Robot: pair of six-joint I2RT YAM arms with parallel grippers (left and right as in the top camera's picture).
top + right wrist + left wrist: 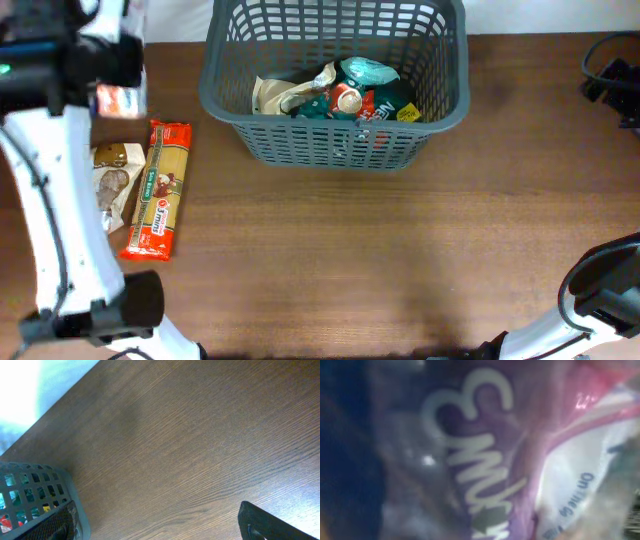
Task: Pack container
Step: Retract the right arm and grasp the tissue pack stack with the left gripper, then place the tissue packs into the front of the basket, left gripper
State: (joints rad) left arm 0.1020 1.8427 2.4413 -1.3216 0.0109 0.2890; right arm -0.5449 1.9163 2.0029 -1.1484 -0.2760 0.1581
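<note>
The dark grey container [223,104] stands at the back middle of the table and holds several packets [350,95]. My left gripper [105,65] is raised over the table's left side, shut on a purple and white packet [121,101]. That packet fills the left wrist view [485,450], blurred, and hides the fingers. My right gripper [160,522] is open and empty over bare wood. A corner of the container [30,485] shows beside its left finger.
An orange spaghetti pack [158,190] and a beige packet [115,178] lie on the table at the left, under my left arm. The right arm [600,290] shows at the lower right. Black cables or gear [612,80] sit at the right edge.
</note>
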